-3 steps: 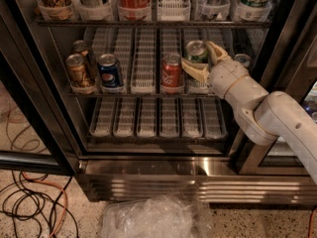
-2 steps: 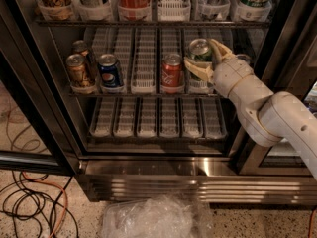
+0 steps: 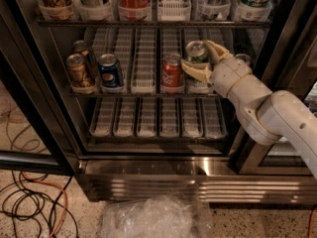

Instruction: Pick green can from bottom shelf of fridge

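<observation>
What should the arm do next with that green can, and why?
Probably draw the green can straight back out of the fridge: the gripper sits around it, and the red can stands close beside, so swinging sideways risks a knock.

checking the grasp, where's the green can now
Camera view, right of centre: the green can stands right of the red cola can, with the gripper around it.

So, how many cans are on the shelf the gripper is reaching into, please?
6: brown can far left, another behind it, blue can, red can, the green can at the gripper, and another at far right, partly behind the gripper; more may be hidden.
</observation>
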Robot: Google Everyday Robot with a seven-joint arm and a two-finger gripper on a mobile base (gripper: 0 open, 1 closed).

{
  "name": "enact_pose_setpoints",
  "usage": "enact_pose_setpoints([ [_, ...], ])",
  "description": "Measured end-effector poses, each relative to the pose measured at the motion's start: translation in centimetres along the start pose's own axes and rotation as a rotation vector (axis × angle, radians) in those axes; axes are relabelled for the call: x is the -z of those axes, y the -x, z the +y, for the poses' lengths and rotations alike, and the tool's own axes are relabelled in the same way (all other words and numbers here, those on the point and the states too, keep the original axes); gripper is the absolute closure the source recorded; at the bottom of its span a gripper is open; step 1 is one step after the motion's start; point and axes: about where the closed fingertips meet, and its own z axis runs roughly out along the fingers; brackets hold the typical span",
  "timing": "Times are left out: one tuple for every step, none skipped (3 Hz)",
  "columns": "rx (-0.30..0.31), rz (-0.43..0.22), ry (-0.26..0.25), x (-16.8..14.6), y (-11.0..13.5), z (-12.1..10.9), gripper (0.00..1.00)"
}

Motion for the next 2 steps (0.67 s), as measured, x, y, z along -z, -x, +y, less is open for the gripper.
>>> enact_pose_setpoints([
  [-0.023, 0.007, 0.039, 0.4, 0.6, -0.1, 1.0],
  [-0.058, 0.08, 0.062, 2.8, 0.8, -0.5, 1.0],
])
